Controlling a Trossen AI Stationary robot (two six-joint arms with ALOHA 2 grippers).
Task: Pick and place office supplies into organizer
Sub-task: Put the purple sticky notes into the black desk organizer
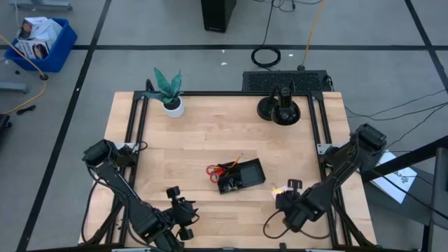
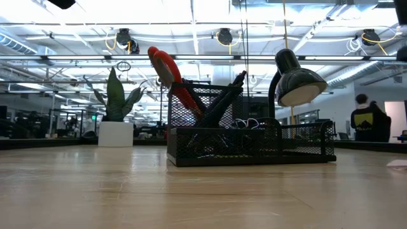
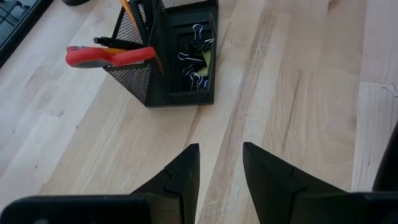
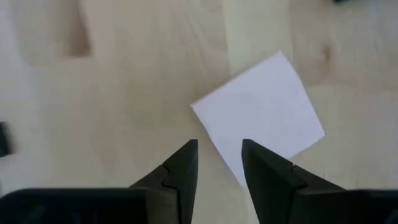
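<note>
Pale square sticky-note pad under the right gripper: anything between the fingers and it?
Nothing visible. The right gripper hangs open over the pale square sticky-note pad, only bare wooden table around it.

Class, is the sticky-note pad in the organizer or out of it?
Out. The sticky-note pad lies flat on the bare table under the open right gripper; the organizer sits apart.

Grey floor (image 1: 175, 63) with black lines, blue bin (image 1: 42, 43), bright ceiling lights (image 2: 191, 13)
</note>
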